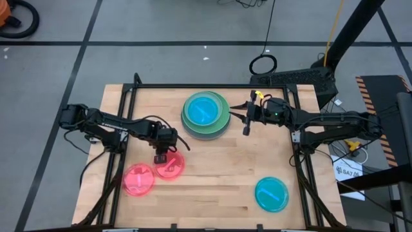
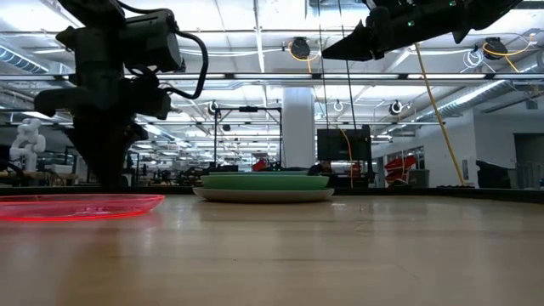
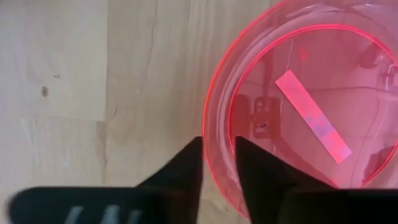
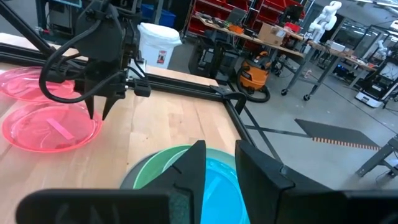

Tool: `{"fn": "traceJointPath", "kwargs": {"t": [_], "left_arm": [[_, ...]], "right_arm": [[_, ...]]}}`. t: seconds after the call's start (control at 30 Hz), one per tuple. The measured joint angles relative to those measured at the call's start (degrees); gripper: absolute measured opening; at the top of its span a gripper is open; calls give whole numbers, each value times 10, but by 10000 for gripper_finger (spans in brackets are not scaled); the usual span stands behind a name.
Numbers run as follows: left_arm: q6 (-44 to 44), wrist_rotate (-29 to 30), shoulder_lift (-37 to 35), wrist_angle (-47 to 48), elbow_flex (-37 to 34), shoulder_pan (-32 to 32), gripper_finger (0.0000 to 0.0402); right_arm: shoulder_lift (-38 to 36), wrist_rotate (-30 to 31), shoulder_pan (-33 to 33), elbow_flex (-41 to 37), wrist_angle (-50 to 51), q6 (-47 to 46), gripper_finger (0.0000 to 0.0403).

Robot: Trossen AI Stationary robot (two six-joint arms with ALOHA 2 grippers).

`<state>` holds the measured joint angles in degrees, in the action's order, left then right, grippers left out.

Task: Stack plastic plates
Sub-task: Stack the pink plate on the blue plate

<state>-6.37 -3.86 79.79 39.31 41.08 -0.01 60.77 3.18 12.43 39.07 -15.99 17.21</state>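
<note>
The left arm [image 1: 116, 125] reaches in from the table's left edge, bent at the elbow, its wrist turned downward over the farther of two pink plates. Its claw, the left gripper [image 3: 217, 163], points straight down at the edge of that pink plate [image 3: 311, 106]; the wrist view shows the two dark fingers [image 3: 186, 165] set narrowly apart, with the plate's rim passing through the slot between them — one finger outside the rim, the other over the plate's inside. Whether the fingers actually press on the rim cannot be told. A pale strip of tape lies across the middle of this plate.

The second pink plate [image 1: 139, 180] lies just beside the first, toward the front left of the wooden table [image 1: 219, 167]; from above their rims appear to overlap or touch.

The right arm [image 1: 322, 121] stretches in from the right side, held high and nearly level — in the low view it hangs well above the tabletop. The right gripper [image 4: 219, 163] hovers beside the stack of plates [image 1: 205, 115] at the back middle of the table, over the stack's right edge. Its fingers stand a narrow gap apart and hold nothing.

That stack has a blue plate [image 4: 214, 190] on top, green beneath, and a pale grey one at the bottom, as the low view shows. One more blue-teal plate [image 1: 271, 194] lies alone at the front right, well apart from everything else.
</note>
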Motion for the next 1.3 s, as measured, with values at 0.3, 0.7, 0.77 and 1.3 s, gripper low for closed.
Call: {"fn": "traceJointPath", "kwargs": {"t": [0.3,0.7,0.77,1.3], "left_arm": [[5,4,0,0,0,0,209],[-13,-36,0,-98,-63,13,211],[-13,-44,-1,-112,-71,17,211],[0,-53,-1,-120,-74,24,162]], "right_arm": [[0,0,0,0,2,0,79],[0,0,0,0,6,0,79],[0,0,0,0,6,0,79],[0,0,0,0,6,0,79]]}}
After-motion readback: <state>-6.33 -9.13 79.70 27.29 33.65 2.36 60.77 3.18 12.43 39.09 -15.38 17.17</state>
